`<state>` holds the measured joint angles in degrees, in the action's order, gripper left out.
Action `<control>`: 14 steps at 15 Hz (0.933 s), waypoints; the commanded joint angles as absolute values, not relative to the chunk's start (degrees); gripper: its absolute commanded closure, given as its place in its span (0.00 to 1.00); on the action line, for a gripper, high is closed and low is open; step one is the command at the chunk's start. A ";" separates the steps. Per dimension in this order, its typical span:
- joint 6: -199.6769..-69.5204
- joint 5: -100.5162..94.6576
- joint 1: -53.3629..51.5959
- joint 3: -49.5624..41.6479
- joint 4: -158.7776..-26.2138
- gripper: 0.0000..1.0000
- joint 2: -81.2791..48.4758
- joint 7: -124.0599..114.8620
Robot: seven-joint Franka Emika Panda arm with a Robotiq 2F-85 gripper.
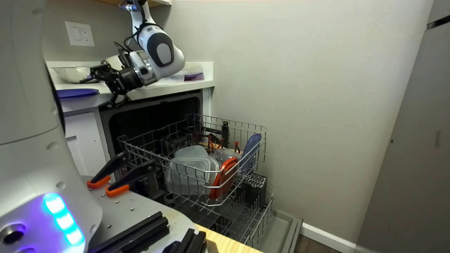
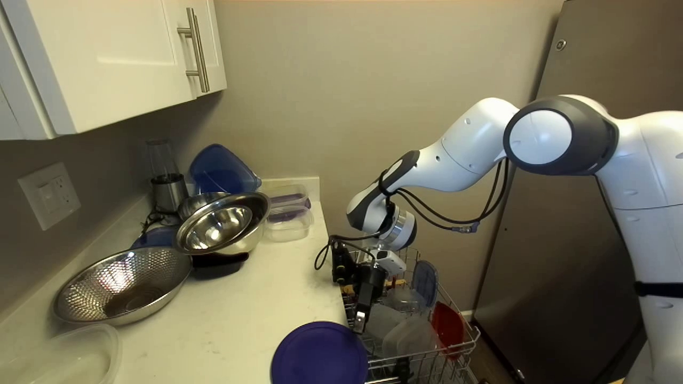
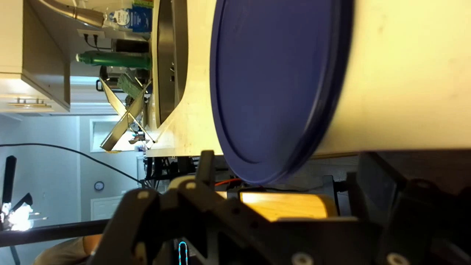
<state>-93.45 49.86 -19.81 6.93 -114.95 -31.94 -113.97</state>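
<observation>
My gripper is open and empty at the counter's front edge, above the dishwasher rack; it shows in both exterior views [image 1: 99, 92] [image 2: 360, 319] and in the wrist view [image 3: 290, 171]. Nearest to it is a round dark-blue lid [image 2: 320, 354], lying flat on the white counter [image 2: 256, 304] and jutting past its edge. The lid also shows in an exterior view [image 1: 77, 93] and large in the wrist view [image 3: 272, 73]. There its near rim lies between the two spread fingers, with gaps on both sides. One fingertip is hidden in an exterior view. I cannot tell whether a finger touches the lid.
The pulled-out dishwasher rack [image 1: 214, 173] holds clear containers [image 1: 191, 172], a red lid [image 1: 225, 177] and a blue lid [image 1: 251, 151]. The counter bears a steel colander [image 2: 114, 272], steel bowls [image 2: 256, 229] and clear containers [image 2: 288, 226]. A cabinet [image 2: 122, 58] hangs above.
</observation>
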 commanded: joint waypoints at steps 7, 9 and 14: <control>-98.73 50.58 -19.63 6.53 -116.68 0.71 -30.43 -120.44; -98.55 50.68 -19.37 6.42 -116.76 0.83 -30.25 -121.46; -97.82 50.89 -18.70 6.31 -116.94 0.96 -29.53 -123.16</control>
